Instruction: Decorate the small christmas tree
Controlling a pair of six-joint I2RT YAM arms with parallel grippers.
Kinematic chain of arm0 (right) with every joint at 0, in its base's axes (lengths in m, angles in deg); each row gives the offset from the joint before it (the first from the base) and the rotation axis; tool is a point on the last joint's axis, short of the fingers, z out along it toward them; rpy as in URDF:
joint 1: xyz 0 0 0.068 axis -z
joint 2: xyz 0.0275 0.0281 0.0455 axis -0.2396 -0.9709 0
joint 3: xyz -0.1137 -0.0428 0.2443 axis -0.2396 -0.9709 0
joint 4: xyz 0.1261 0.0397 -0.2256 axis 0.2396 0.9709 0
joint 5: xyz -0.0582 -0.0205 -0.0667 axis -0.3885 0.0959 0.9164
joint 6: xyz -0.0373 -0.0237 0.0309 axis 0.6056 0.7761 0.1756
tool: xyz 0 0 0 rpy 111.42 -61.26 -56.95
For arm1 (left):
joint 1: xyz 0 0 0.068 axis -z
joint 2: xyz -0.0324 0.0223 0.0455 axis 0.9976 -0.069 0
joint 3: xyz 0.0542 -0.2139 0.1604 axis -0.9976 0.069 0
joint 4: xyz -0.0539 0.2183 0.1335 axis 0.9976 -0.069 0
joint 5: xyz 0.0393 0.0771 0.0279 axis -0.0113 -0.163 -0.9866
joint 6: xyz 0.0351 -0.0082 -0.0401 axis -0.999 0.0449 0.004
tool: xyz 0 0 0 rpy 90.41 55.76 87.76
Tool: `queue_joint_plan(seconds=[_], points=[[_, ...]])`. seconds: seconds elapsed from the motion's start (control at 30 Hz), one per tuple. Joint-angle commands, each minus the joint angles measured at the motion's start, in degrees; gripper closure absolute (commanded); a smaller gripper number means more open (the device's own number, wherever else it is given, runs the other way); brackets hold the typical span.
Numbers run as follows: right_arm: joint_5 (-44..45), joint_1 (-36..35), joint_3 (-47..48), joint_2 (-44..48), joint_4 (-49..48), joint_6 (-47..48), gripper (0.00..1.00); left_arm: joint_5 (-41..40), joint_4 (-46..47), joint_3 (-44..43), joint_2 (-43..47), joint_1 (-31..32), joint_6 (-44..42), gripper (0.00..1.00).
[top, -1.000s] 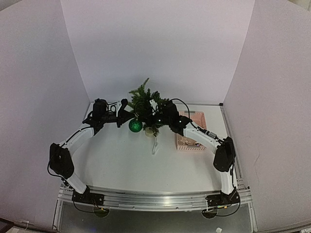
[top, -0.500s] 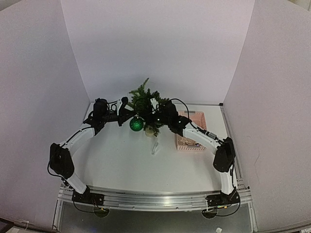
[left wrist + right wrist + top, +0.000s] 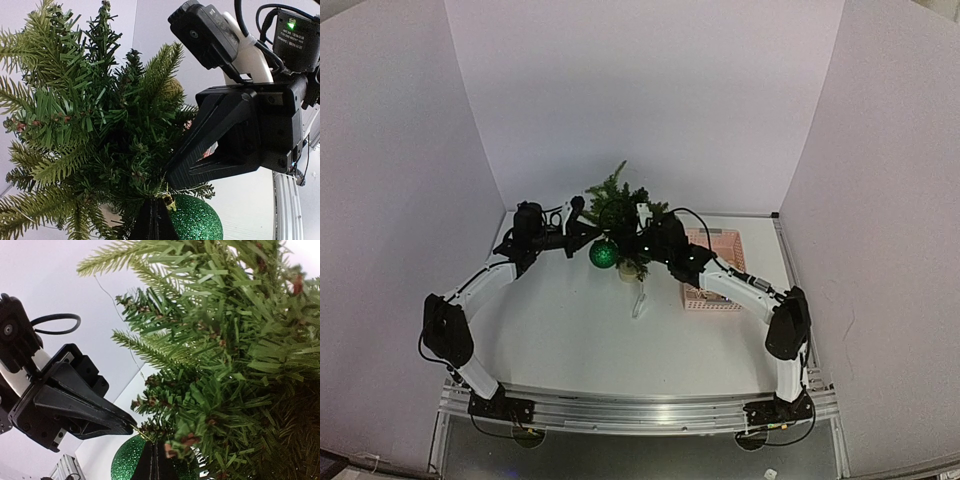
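**Item 1:** the small christmas tree (image 3: 617,205), a miniature dark green artificial fir on a pale round base. It stands at the far middle of the white bench (image 3: 570,330), between the two arms. Its long axis is upright and its branches fan outward.

**Item 2:** green glitter ball ornament (image 3: 603,253) with a gold cap. It hangs clear of the bench at the tree's lower near-left fringe, just beside the needles.

**Item 3:** left gripper (image 3: 586,237), pressed together and apparently pinching the ornament's thin hanging loop. The tree lies directly to its right, and this is the nearer arm to the ornament. The coming move likely turns on carrying the loop rightward over a branch tip.

**Item 4:** right gripper (image 3: 638,245), pressed together, its tips in the foliage on the opposite side. Whether a branch is caught between them cannot be told.

**Item 5:** pink slatted plastic basket (image 3: 705,297), right of the tree and partly under the right arm. Its contents are unclear.

**Item 6:** slender pale item (image 3: 640,300), lying on the bench nearer than the tree. It cannot be identified.

**View notes:**
- The overhead view gives the layout but hides the loop.
- The right wrist view shows a fine gold strand running from the left gripper's tip (image 3: 131,426) to the ornament's top.
- The left wrist view shows the gold cap beside its own tips, and the right gripper (image 3: 172,178) meeting the needles just above the ornament.
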Motion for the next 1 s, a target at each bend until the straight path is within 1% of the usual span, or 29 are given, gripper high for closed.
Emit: queue_joint_plan(seconds=[0.0,0.1,0.27,0.5,0.63,0.7,0.77,0.87,0.97], points=[[5.3,0.4,-0.9,2.1,-3.1,-4.3,1.0,-1.5,2.5,-3.1,-0.5,-0.2,2.3,1.0],[6.7,0.4,-1.1,1.8,-3.3,-5.4,1.0,-1.5,2.2,-3.1,-0.8,-0.1,2.6,1.0],[6.6,0.4,-0.3,0.6,-3.3,-7.1,1.0,-2.9,1.1,-3.2,-1.3,-0.1,2.9,1.0],[4.5,0.4,0.4,-0.2,-3.3,-6.7,1.0,-2.6,0.4,-2.7,-1.0,-0.1,2.2,1.0],[-2.4,0.4,1.4,-0.5,-4.2,-3.9,1.0,0.4,0.6,-2.1,0.1,-0.4,1.0,1.0],[-4.5,0.3,0.6,0.3,-4.6,-2.4,1.0,2.6,0.6,-1.9,0.7,-0.6,0.5,1.0],[-5.5,0.3,-0.6,1.6,-4.9,-0.6,1.0,4.9,1.0,-1.4,1.4,-0.8,0.3,0.96],[-7.9,0.3,-1.5,3.2,-5.1,1.5,1.0,8.6,1.3,-1.0,2.4,-1.0,0.3,0.82],[-12.0,0.3,-1.3,3.8,-5.1,3.1,1.0,10.3,1.1,-0.5,3.2,-1.0,0.3,0.73]])
